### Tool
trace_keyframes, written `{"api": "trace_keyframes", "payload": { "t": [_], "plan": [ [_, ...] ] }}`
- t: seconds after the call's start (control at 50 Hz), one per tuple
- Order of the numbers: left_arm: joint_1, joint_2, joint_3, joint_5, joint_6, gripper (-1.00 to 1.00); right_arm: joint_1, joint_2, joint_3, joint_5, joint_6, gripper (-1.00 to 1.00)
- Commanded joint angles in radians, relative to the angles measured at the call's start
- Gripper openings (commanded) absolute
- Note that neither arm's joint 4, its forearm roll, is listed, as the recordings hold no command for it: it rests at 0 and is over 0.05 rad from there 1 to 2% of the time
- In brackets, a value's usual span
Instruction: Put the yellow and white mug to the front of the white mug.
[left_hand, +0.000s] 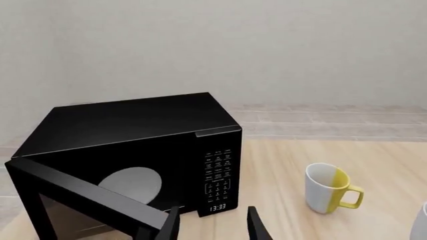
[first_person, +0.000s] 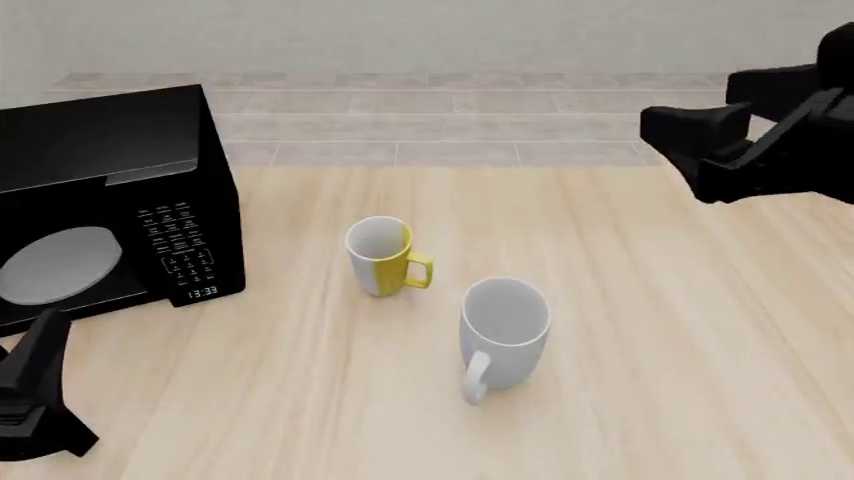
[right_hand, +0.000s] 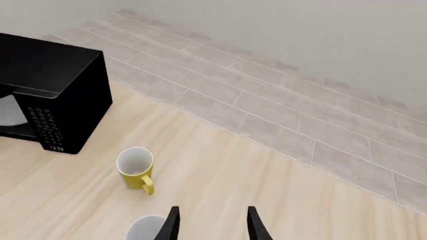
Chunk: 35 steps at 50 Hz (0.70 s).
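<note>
The yellow and white mug (first_person: 383, 256) stands upright mid-table with its yellow handle pointing right. It also shows in the left wrist view (left_hand: 328, 189) and the right wrist view (right_hand: 135, 167). The larger white mug (first_person: 505, 325) stands upright nearer me and slightly right of it, apart from it, with its handle toward me. Only its edge shows in the left wrist view (left_hand: 420, 225) and its rim in the right wrist view (right_hand: 147, 229). My left gripper (left_hand: 213, 227) is open and empty, low at the front left (first_person: 48, 330). My right gripper (right_hand: 212, 225) is open and empty, high at the back right (first_person: 674, 130).
A black microwave (first_person: 120, 190) stands at the table's left with its door swung open (left_hand: 87, 197) toward my left gripper, and a grey turntable shows inside. It also shows in the right wrist view (right_hand: 53, 90). A tiled floor and a wall lie beyond the table's far edge.
</note>
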Motion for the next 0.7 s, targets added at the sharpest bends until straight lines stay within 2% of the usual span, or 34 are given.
{"api": "trace_keyframes", "payload": {
  "t": [0.02,0.08,0.3,0.48,0.7],
  "plan": [
    [0.0,0.0,0.003,-0.004,0.001,1.0,0.034,0.16,-0.2,0.14,-0.055,1.0],
    [0.0,0.0,-0.001,0.001,0.001,1.0,0.059,0.213,-0.262,0.19,-0.068,1.0],
    [0.0,0.001,0.003,-0.004,0.001,1.0,0.057,0.34,-0.41,0.296,-0.118,1.0],
    [0.0,0.001,0.003,-0.004,0.0,1.0,0.074,0.427,-0.508,0.348,-0.138,1.0],
    [0.0,0.001,0.003,-0.004,0.001,1.0,0.134,0.526,-0.607,0.424,-0.135,1.0]
  ]
}}
